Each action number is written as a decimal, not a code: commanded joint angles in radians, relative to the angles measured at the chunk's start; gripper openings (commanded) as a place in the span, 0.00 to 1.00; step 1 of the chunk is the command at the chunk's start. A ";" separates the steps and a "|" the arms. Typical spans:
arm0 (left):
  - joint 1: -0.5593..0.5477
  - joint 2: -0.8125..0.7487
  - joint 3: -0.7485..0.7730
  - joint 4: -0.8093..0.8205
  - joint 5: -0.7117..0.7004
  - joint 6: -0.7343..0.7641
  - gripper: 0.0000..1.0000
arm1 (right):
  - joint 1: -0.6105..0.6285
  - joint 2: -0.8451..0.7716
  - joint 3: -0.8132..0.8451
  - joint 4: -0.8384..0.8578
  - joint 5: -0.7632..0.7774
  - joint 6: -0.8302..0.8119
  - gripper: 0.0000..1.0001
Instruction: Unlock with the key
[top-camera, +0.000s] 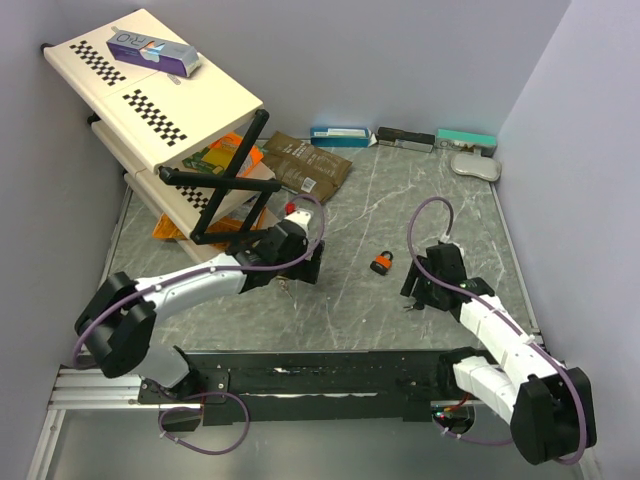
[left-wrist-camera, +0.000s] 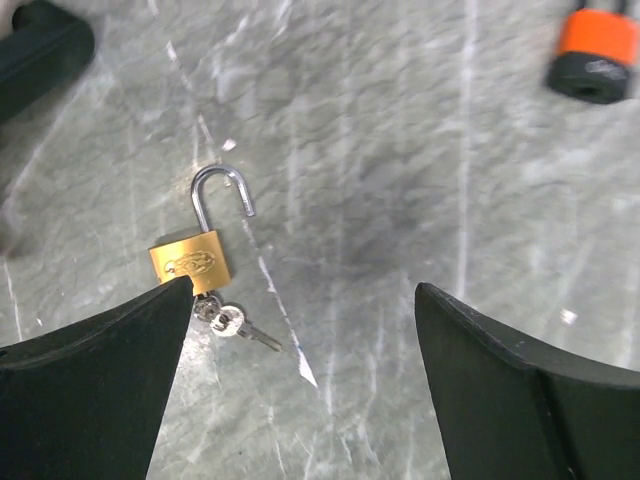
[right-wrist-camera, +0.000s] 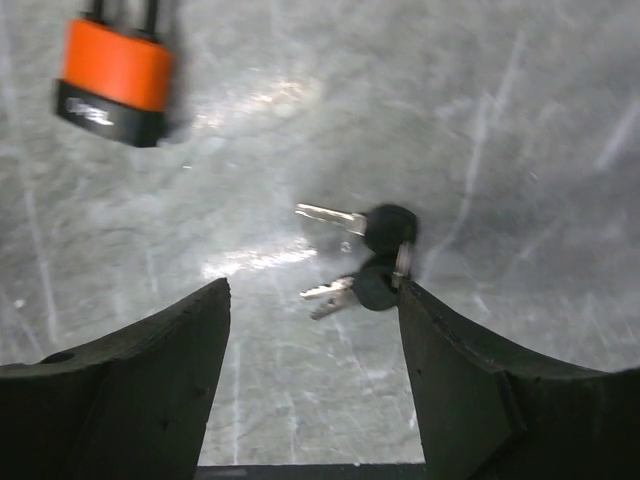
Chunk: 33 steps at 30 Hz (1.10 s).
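- The right gripper (right-wrist-camera: 315, 290) hangs low over the marbled table (top-camera: 360, 215) at the near right. Its fingers are spread well apart and hold nothing.
- The black-headed keys (right-wrist-camera: 372, 255) lie flat on the table in that gap, close by one fingertip. Whether they touch it I cannot tell.
- The left gripper (left-wrist-camera: 305, 290), near and left of the middle, is spread wide and holds nothing either.
- The brass padlock (left-wrist-camera: 190, 262) lies on the table right at the tip of one left finger. Its shackle is swung free, and a key (left-wrist-camera: 240, 327) sits in its base.
- The orange padlock (top-camera: 382, 263) lies between the two grippers, slightly farther out and apart from both.
- At the far left a white folding stand (top-camera: 200, 95) leans tilted with a purple box (top-camera: 155, 50) on top. A brown packet (top-camera: 310, 160) lies to its right.
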 joint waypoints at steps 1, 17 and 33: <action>-0.004 -0.097 0.027 0.035 0.068 0.034 0.97 | -0.018 0.010 0.042 -0.066 0.077 0.052 0.73; -0.004 -0.227 -0.052 0.089 0.118 0.025 0.98 | -0.069 0.168 0.021 -0.003 0.054 0.060 0.60; -0.004 -0.212 -0.057 0.091 0.124 0.034 0.98 | -0.075 0.237 0.041 0.064 -0.051 0.020 0.39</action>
